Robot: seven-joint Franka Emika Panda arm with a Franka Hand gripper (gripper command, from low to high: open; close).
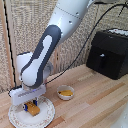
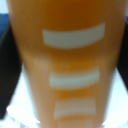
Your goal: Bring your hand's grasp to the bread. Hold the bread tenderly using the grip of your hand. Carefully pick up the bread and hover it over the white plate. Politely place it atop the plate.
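In the exterior view my hand (image 1: 31,105), a flat white block with short blue-tipped fingers, hangs low over the white plate (image 1: 48,115) at the exterior view's lower left. The bread (image 1: 33,110), a small orange-brown chunk, sits between the fingers, at or just above the plate's surface. I cannot tell whether it touches the plate. The gripper looks shut on it. In the wrist view the bread (image 2: 65,55) fills nearly the whole picture as a blurred orange mass with pale stripes, and the fingers show dark at its left and right edges.
A small white bowl (image 1: 65,92) holding a yellow food piece stands just to the exterior view's right of the plate. A black box-shaped appliance (image 1: 110,52) sits at the back right on the wooden table (image 1: 95,105). A black cable runs behind the arm.
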